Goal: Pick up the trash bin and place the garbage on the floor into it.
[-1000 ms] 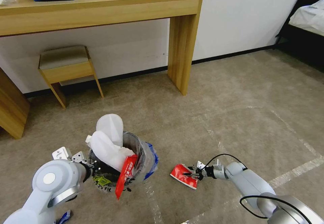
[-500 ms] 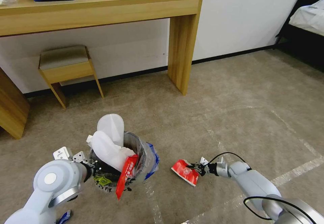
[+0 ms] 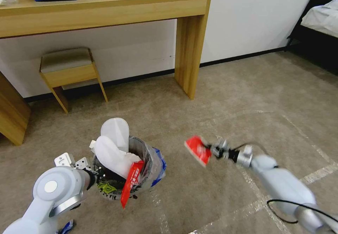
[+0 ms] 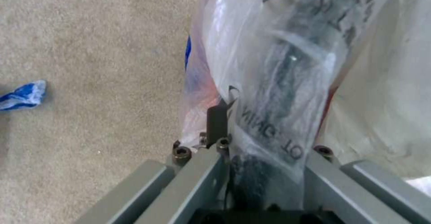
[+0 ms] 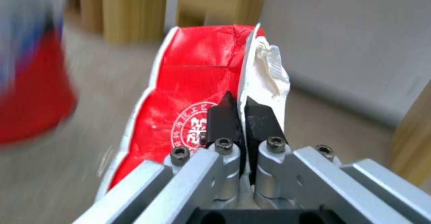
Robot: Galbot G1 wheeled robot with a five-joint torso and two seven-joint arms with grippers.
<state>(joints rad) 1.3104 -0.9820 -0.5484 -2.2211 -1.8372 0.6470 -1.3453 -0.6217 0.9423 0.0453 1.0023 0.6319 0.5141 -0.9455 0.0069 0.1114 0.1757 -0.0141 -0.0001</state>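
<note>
The trash bin [image 3: 148, 168], lined with a clear bag, is low over the floor [image 3: 218, 107] at the lower left, and my left gripper [image 3: 98, 174] is shut on its near rim. In the left wrist view the gripper [image 4: 251, 133] pinches the bagged rim [image 4: 287, 82]. Two white slipper soles [image 3: 113, 146] stick out of the bin, and a red wrapper [image 3: 131, 184] hangs over its edge. To its right, above the carpet, my right gripper [image 3: 212, 151] is shut on the squashed red carton [image 3: 197, 150]. The right wrist view shows the black fingertips [image 5: 220, 116] clamping the carton's edge [image 5: 188, 89].
A crumpled blue wrapper [image 3: 67, 226] lies on the carpet by my left arm. A wooden desk [image 3: 190, 50] and a small stool [image 3: 68, 68] stand against the wall. A bed [image 3: 322, 15] is far right. Whitish tape lines [image 3: 317, 174] cross the carpet.
My right gripper has lifted the red carton off the carpet, upward and slightly away from me. The left gripper and the bin have stayed in place.
</note>
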